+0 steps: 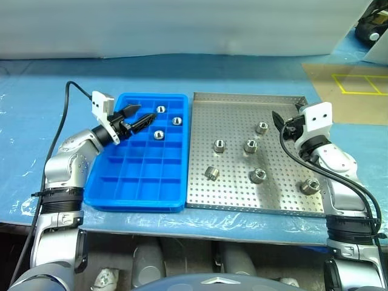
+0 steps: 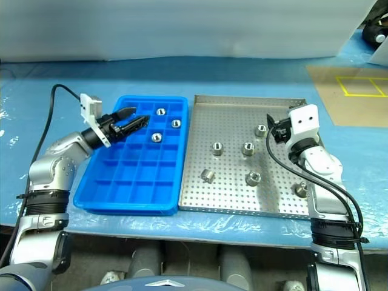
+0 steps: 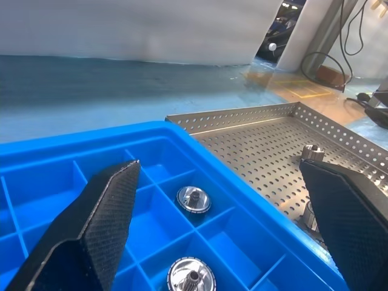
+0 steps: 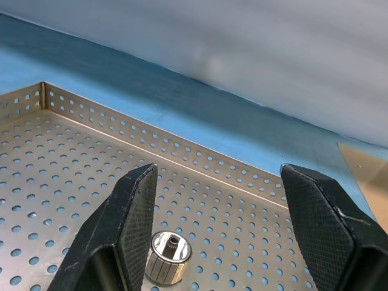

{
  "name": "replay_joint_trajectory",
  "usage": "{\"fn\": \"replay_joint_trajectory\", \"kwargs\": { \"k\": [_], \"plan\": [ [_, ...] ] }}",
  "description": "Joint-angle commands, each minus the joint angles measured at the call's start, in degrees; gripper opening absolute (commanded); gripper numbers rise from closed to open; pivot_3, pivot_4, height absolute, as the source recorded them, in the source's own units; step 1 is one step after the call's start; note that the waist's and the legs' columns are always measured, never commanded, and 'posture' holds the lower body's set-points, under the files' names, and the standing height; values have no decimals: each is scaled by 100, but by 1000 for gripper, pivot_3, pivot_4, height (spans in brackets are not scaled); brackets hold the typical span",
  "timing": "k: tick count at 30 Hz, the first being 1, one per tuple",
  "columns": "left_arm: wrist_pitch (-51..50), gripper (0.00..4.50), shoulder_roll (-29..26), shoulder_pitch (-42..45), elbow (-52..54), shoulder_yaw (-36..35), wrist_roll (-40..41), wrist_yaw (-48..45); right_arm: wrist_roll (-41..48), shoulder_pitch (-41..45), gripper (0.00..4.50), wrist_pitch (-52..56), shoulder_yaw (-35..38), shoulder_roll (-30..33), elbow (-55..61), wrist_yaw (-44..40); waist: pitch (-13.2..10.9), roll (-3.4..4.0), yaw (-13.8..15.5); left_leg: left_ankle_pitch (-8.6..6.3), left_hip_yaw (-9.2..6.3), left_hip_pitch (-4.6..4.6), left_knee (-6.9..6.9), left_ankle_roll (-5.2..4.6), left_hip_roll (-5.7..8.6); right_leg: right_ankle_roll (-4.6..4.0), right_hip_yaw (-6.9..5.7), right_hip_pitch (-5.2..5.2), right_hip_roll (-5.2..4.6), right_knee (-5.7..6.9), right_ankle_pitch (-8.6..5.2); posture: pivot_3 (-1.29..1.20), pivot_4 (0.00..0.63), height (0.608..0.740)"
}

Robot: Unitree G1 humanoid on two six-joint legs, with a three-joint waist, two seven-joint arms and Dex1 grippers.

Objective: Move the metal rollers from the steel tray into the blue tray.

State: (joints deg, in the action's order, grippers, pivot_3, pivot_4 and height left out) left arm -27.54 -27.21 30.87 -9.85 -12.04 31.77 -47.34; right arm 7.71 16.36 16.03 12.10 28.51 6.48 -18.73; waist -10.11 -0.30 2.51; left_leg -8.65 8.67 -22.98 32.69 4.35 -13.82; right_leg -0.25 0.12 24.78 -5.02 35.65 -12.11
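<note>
The blue tray (image 1: pixel 134 177) lies on the left and holds three metal rollers (image 1: pixel 158 134) in its far cells. My left gripper (image 1: pixel 148 113) hovers open and empty over those far cells, just left of the rollers; the left wrist view has two of them (image 3: pixel 193 199) between its fingers (image 3: pixel 103 224). The steel tray (image 1: pixel 236 115) lies to the right with several rollers (image 1: pixel 250 145) scattered on it. My right gripper (image 1: pixel 277 123) stands open and empty at the steel tray's far right, pointing at one roller (image 4: pixel 168 256) just ahead of its fingers (image 4: pixel 124 230).
Both trays rest side by side on a table covered in blue plastic sheet (image 1: pixel 36 91). A black cable (image 1: pixel 62 124) loops off my left wrist. A brown sheet with yellow tape lines (image 1: pixel 354 82) lies at the far right. A pale wall backs the table.
</note>
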Motion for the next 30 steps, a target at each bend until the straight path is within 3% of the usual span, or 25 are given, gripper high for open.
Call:
{"fn": "replay_joint_trajectory", "kwargs": {
  "k": [1, 8, 13, 15, 19, 24, 26, 30],
  "plan": [
    [76, 4474, -87, 179, -2, -75, 58, -102, -22, -60, 3325, -73, 148, 46, 268, 76, 0, 0, -1, 0, 0, 0, 0, 0, 0, 0, 0, 0, 0, 0, 0, -149, 150, 740],
    [14, 4474, -158, 178, 0, -37, 47, -250, 143, -125, 3325, 39, 189, 72, 308, -30, 0, 0, -8, 0, 0, 1, 0, 0, 0, 0, 0, 0, 0, 1, 0, -152, 150, 740],
    [-217, 4474, -782, 168, -4, 9, 107, -943, 1112, -160, 3325, 858, -9, 718, 644, -1598, 0, 0, -10, -1, 0, 2, 1, -1, 0, 0, 0, 0, 0, 2, 0, -160, 150, 740],
    [-357, 4474, -1318, 409, -177, -1, 178, -1551, 1600, -205, 3325, 1240, -91, 1257, 848, -2537, -1, 2, -11, -1, 0, 3, -2, -2, -3, -1, 0, 0, 2, 0, 0, -162, 150, 740],
    [35, 4474, -1809, 1306, -1003, 374, -204, -2385, 1761, 182, 3325, 1367, -298, 1891, 611, -3369, -1, 2, 18, -9, -1, 15, -3, -16, -5, -2, 0, -12, 3, -2, -1, -153, 150, 740],
    [604, 4474, -1363, 2700, -2318, 1084, -784, -3195, 1777, 842, 3325, 1485, -640, 2168, 377, -4005, -1, 5, 119, -15, 8, 55, 12, -27, 13, -4, 1, -63, -25, 4, 0, -161, 150, 740],
    [883, 4474, -1029, 3052, -2886, 1397, -1063, -3480, 1750, 907, 3325, 1496, -713, 2185, 433, -4069, -1, 5, 139, -18, 21, 91, 7, -32, 13, -4, 2, -86, -24, -2, -1, -185, 150, 740],
    [1451, 4474, -405, 3635, -3913, 1782, -1541, -3923, 1698, 788, 3325, 1509, -639, 2179, 671, -3929, -1, 5, 149, -14, 21, 74, 2, -27, 8, -4, 9, -78, -17, -14, -1, -227, 150, 740]
  ]
}}
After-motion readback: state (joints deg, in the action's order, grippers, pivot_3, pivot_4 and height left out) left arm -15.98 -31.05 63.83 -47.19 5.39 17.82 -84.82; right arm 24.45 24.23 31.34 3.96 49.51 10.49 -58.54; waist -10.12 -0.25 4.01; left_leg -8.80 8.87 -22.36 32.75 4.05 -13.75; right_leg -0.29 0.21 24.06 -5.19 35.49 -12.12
